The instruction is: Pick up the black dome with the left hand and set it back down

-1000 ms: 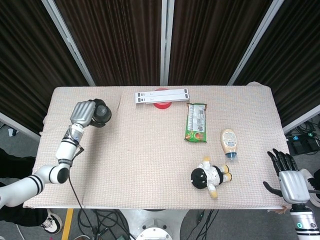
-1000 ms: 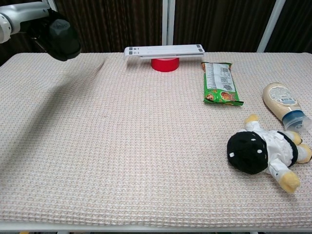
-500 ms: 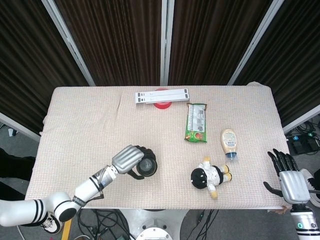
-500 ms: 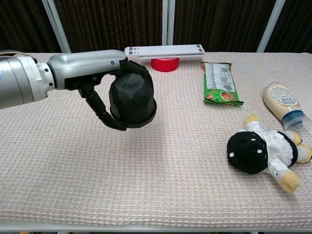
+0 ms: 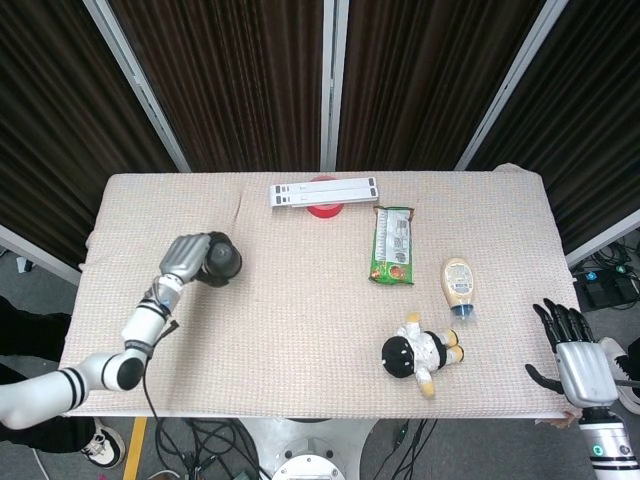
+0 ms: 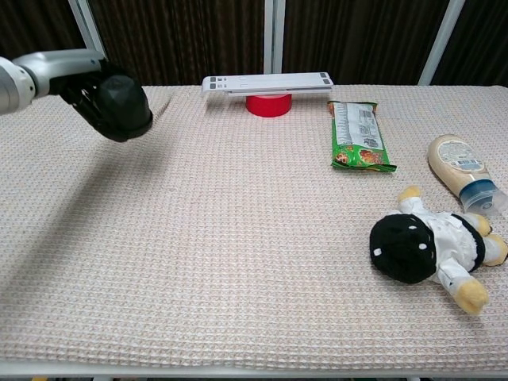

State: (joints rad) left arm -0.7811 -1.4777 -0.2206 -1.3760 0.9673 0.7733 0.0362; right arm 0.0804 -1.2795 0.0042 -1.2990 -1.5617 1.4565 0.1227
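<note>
Gripping the black dome [image 6: 121, 107] from its left side, the left hand [image 5: 186, 258] carries it over the left side of the worktop [image 5: 300, 330], nearer the far-left corner than the near edge. The chest view shows the dome tilted, its flared rim turned down and toward the middle of the worktop, with the fingers [image 6: 89, 101] wrapped around its back. A soft shadow lies on the cloth below and to the near side of it, which suggests the dome hangs clear of the surface, though the gap itself cannot be traced plainly in either view. So the pick-up half of the task looks done; what is left, as I judge it, is to level the dome, lower it until the rim sits flat on the cloth, and let the fingers go. The right hand [image 5: 580, 362] sits off the near-right corner of the worktop, fingers spread and grasping nothing, taking no part. Well apart from the dome, along the far edge, a white bar [image 5: 323, 190] rests across a red tape roll [image 6: 267, 104]; toward the right side lie a green snack packet [image 5: 392, 245] and a squeeze bottle [image 5: 458, 285], and a plush doll [image 5: 418, 354] lies nearer the near edge.
</note>
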